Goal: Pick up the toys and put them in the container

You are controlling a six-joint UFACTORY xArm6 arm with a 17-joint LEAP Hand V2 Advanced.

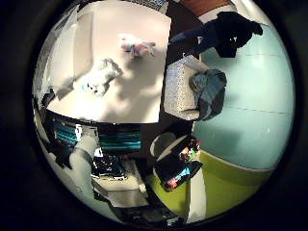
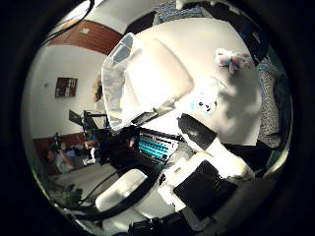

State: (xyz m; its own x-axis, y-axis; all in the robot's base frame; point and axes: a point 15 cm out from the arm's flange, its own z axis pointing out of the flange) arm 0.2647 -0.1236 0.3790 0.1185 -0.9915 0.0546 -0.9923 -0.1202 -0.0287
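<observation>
Two plush toys lie on a white table [image 1: 135, 101]. One is white and pink [image 1: 136, 45], the other white and grey [image 1: 99, 77]. In the right thumb side palm view they show as the pink one [image 2: 231, 59] and the white one [image 2: 204, 101]. A clear plastic container [image 2: 125, 69] stands on the table beside them. My hand [image 2: 212, 162] is well above the table, away from both toys. Its white and black fingers reach out fairly straight and hold nothing.
A cushioned chair [image 1: 181, 89] with grey-blue cloth [image 1: 208, 87] on it stands at the table's edge. A person in dark clothing [image 1: 226, 34] is beyond it. Black screens with some colourful shapes stand in front of a green wall. A wall with a dark picture [image 2: 66, 87] lies beyond the container.
</observation>
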